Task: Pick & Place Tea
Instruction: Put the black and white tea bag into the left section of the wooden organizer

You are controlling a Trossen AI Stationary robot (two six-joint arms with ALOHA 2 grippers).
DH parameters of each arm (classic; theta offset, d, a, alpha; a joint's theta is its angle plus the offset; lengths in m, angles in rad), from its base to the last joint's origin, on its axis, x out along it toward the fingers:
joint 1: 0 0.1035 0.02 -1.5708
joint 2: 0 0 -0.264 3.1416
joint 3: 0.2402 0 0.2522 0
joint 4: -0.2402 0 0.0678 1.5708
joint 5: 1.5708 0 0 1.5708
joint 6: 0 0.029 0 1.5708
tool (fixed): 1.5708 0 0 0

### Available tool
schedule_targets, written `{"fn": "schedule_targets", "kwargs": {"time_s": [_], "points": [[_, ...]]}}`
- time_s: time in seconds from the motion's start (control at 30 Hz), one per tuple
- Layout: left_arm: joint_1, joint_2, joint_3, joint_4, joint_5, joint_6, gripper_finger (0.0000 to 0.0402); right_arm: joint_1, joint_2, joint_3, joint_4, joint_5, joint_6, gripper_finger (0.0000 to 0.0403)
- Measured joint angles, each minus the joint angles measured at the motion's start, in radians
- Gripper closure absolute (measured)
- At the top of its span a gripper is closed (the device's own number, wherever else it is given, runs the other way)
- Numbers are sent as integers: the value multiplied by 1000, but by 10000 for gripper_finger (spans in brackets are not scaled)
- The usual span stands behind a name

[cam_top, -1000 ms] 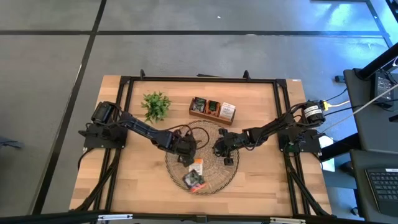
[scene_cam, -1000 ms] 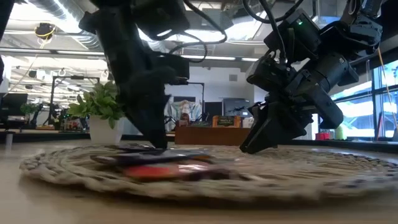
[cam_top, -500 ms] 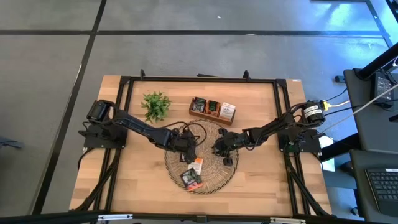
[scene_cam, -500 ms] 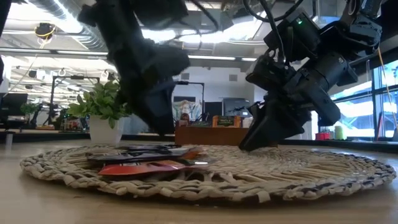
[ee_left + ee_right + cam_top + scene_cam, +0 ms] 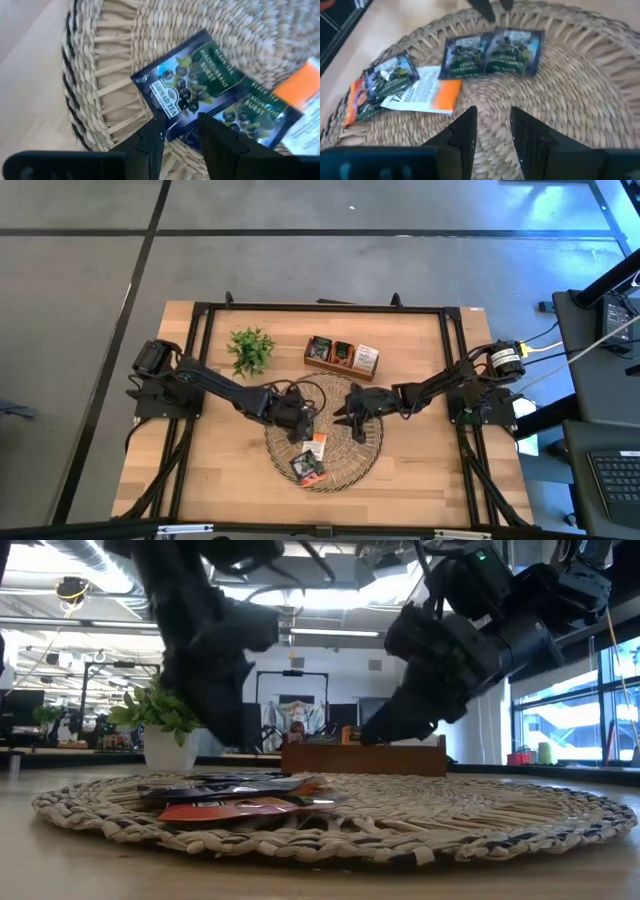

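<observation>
Table (image 5: 220,480) w/ 2 arms reaching in from opposite sides, seen whole only in high view. Round woven tray (image 5: 345,465) at centre-front; box (image 5: 342,356) w/ 3 compartments and 1 plant (image 5: 250,349) behind it. Low view adds the room beyond, but sachets there are an edge-on stack, uncountable. Left gripper (image 5: 303,423) hovers over tray's left part, fingers parted w/ a gap, nothing between them; left wrist view shows 2 dark sachets (image 5: 200,85) just ahead of its tips plus an orange corner cut off at the frame edge. Right gripper (image 5: 345,416) over tray's back-right, fingers apart, empty. Right wrist view shows most tea: 2 dark sachets side by side (image 5: 492,52), 1 orange-white (image 5: 427,95), 1 dark lying over an orange one (image 5: 387,77). High view: just a small blurred cluster at tray front.
</observation>
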Motion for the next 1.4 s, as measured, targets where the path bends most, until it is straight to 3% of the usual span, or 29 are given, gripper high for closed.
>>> {"fn": "schedule_targets", "kwargs": {"time_s": [0.17, 0.43, 0.6, 1.0, 1.13, 1.4], "points": [[-7, 60, 0, 2, -29, -59, 300, 1, 0, 0, 73, 0, -8, 282], [-4, 110, 3, 33, -18, -89, 353, -2, 0, 0, 93, 2, 237, 282], [-4, 137, 6, 89, -40, -97, 380, -2, 0, 0, 86, 2, 228, 282], [-6, 144, 2, 183, -61, -100, 399, -18, 0, 0, 54, 1, 326, 277], [-6, 144, 2, 183, -62, -139, 399, -19, 0, -2, 8, 24, 377, 237], [-6, 144, 0, 188, -70, -169, 399, -9, 14, -1, 12, 64, 573, 118]]}}
